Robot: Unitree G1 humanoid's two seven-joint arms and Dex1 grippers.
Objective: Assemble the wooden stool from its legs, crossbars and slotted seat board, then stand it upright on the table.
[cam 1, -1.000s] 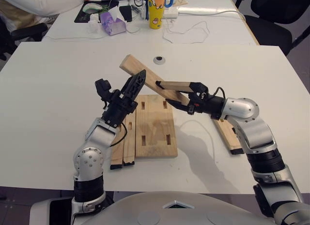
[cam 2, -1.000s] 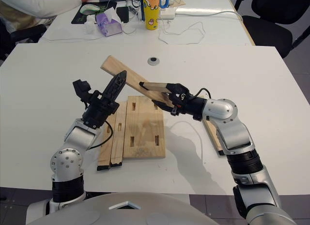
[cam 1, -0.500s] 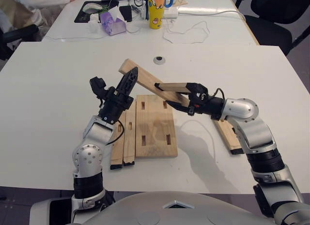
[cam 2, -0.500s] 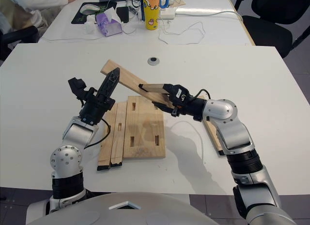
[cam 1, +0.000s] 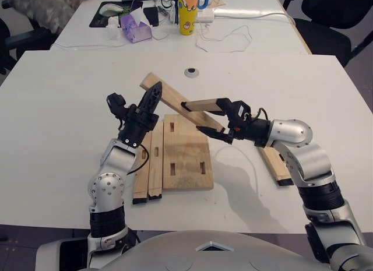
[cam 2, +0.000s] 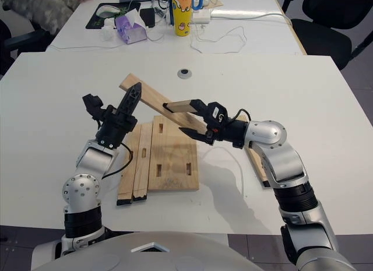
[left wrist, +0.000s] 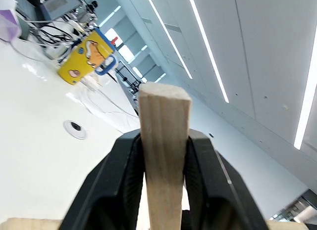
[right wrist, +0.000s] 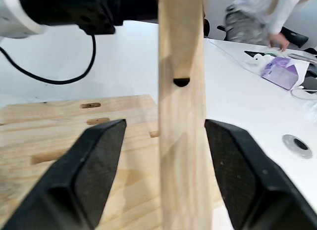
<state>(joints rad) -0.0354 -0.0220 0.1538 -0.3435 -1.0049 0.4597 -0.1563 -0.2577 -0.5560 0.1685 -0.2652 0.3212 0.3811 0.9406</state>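
Bright overhead ceiling strips (left wrist: 207, 47); soft shadows (cam 1: 239, 183) fall on the white table (cam 1: 70, 108).

Right tool (cam 1: 197, 118) has opened; leg (cam 1: 170, 96) released.

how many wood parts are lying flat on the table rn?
4: the slotted wooden seat board mid-table, two narrow wooden slats beside its left edge, one wooden bar under the right forearm; more may be hidden there.

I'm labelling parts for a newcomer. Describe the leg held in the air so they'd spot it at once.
On the white table, find the slotted seat board lying flat in the middle. Over its far edge a long leg slants through the air, clamped in the left gripper. Unlike it, the sticks beside the board lie flat.
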